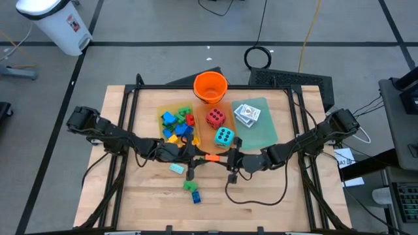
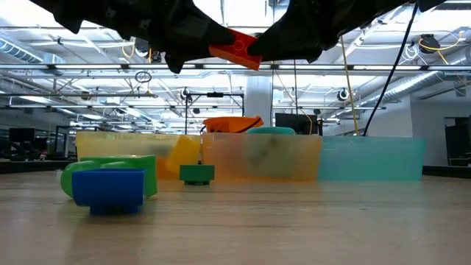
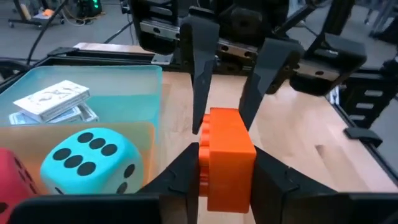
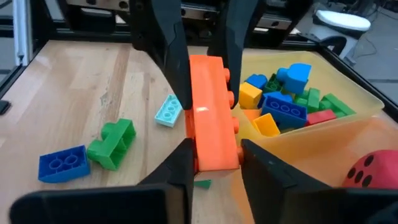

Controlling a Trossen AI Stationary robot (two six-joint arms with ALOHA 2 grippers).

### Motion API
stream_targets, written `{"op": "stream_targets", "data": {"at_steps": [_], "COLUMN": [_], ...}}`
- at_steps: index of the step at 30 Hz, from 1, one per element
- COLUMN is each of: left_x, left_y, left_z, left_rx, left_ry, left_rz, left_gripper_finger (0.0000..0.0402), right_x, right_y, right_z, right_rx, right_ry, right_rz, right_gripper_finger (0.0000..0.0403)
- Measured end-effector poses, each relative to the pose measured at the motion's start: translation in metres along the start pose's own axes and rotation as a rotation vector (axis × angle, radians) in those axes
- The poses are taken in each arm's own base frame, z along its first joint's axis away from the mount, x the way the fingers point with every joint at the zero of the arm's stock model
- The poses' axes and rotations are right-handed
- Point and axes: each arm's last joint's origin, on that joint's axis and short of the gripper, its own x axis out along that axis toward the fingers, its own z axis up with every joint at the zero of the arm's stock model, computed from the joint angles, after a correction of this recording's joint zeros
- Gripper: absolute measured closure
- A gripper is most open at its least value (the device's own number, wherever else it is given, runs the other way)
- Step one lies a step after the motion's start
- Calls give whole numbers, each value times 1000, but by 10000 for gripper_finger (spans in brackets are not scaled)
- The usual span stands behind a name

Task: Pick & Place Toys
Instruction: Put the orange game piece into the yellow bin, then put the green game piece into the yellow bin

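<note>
High view: left gripper (image 1: 196, 158) and right gripper (image 1: 225, 158) meet at counter (image 1: 274, 196) centre, both clamped on orange brick (image 1: 210, 157); teal die (image 1: 223, 136) at 12 o'clock of it. Low view: brick held aloft. Left wrist view: fingers (image 3: 180, 177) pinch brick. Right wrist view: same brick gripped.

Glossy orange plastic brick (image 4: 211, 112), pale matt wood table (image 1: 261, 196), frosted translucent plastic trays (image 2: 265, 158)
</note>
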Motion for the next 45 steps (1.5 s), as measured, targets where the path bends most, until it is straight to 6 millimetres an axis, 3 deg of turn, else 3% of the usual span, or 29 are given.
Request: {"op": "stream_targets", "data": {"at_steps": [4, 11, 18, 29, 32, 38, 45], "left_x": [-14, -71, -110, -113, -115, -115, -109], "left_y": [4, 20, 36, 45, 48, 48, 45], "left_z": [8, 26, 10, -42, -54, -58, -51], "left_rx": [-30, -70, -159, -320, -357, -426, -395], "left_ry": [35, 131, 290, 416, 447, 421, 368], "left_rz": [44, 310, 571, 677, 694, 712, 653], "left_gripper_finger": [304, 299, 302, 300, 282, 230, 200], "right_x": [-3, -29, -35, -32, -33, -33, -34], "right_y": [-2, -11, -13, -20, -21, -21, -20], "right_z": [2, 17, 13, -12, -16, -16, -8], "right_rx": [34, 126, 122, 179, 187, 195, 237], "right_ry": [7, 9, 24, -89, -101, -116, -182], "right_rz": [-9, 5, 6, 22, 25, 28, 40], "right_gripper_finger": [281, 215, 196, 205, 204, 205, 203]}}
